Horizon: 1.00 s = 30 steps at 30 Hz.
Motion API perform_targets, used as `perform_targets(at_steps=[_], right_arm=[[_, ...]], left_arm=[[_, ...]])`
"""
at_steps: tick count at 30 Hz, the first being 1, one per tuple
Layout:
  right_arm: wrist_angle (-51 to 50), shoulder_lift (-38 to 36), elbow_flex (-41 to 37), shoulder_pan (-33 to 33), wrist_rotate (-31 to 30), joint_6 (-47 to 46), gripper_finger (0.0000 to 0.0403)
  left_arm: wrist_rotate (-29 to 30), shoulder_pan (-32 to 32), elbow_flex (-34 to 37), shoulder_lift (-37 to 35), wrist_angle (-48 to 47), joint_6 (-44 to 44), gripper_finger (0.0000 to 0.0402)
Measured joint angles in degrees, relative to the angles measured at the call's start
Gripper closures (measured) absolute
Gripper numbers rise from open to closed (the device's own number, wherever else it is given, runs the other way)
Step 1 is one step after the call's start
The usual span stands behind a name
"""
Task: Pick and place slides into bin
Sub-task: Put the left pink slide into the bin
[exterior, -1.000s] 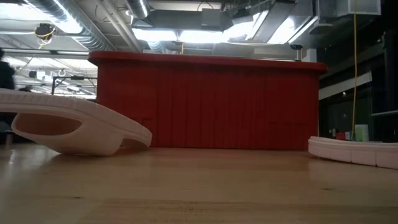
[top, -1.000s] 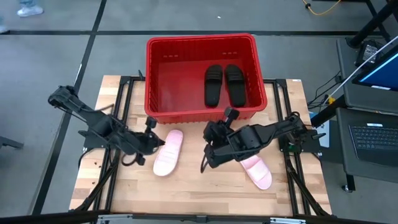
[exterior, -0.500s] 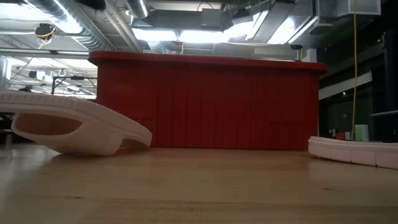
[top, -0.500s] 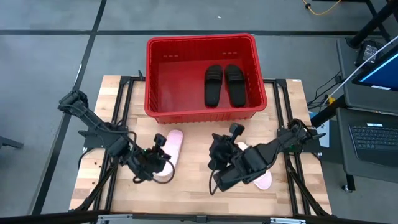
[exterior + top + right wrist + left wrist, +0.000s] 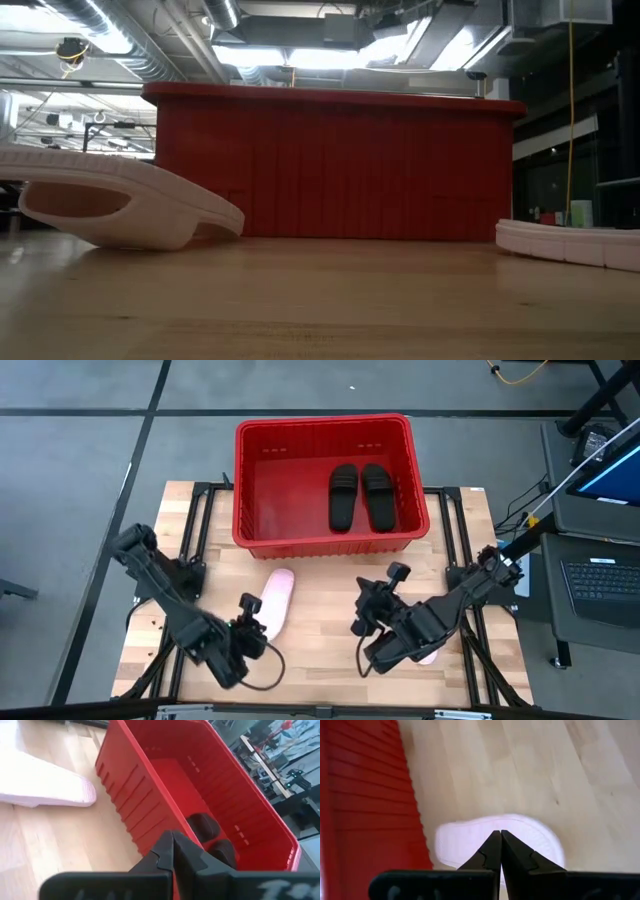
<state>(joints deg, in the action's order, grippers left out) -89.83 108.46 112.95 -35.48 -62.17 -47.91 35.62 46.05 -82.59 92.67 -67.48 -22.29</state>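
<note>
Workshop-looking room, ducts and strip lights overhead, and a pale wooden table (image 5: 310,645) with plank seams takes up the middle of it. Both sets of jaws are pressed tight together with nothing between them: the left gripper (image 5: 248,622) hangs over the near-left part of the table just beside the heel of a pink slide (image 5: 272,601), and the right gripper (image 5: 370,615) sits near the middle of the table, pointing toward the red bin (image 5: 322,428), with its arm lying across the other pink slide (image 5: 428,654) so only a sliver of it peeks out. Neither one is holding anything. The two black slides (image 5: 361,495) lie side by side in the right half of the bin, so I'd call this half done. The pink ones look like moulded foam or soft rubber, matte, rounded at the toe, thick soled; from table level the left one shows its wide strap underneath the upturned sole. My guess is they're light and a bit squishy, not fragile, and not very slippery. Best place to grab looks like the sole edge, pinched from the side. The bin is stiff glossy plastic, ribbed walls with slots, and a rolled rim.
</note>
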Motion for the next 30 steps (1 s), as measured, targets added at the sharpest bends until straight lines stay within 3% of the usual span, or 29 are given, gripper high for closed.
perform_targets(at_steps=[10, 18, 21, 25, 30], right_arm=[[0.58, -9.11, -13.91, -0.09, -0.04, -4.66, 0.0393], [4.77, -15.99, -22.17, -0.09, -0.29, -4.32, 0.0393], [6.63, -17.71, -24.70, -0.08, -0.50, -4.20, 0.0390], [7.79, -19.14, -27.07, -0.09, -0.49, -4.27, 0.0397], [8.11, -19.35, -28.87, -0.07, -0.48, -4.14, 0.0395]], left_arm=[[-1.85, 3.96, -19.21, 13.36, -11.39, -16.37, 0.0400], [-10.08, 4.50, -34.21, 22.58, -22.79, -26.46, 0.0400], [-10.13, 4.50, -38.02, 24.73, -22.54, -27.75, 0.0401], [-11.18, 5.12, -41.45, 26.50, -22.56, -35.80, 0.0400], [-11.38, 6.05, -41.52, 27.67, -22.54, -35.05, 0.0401]])
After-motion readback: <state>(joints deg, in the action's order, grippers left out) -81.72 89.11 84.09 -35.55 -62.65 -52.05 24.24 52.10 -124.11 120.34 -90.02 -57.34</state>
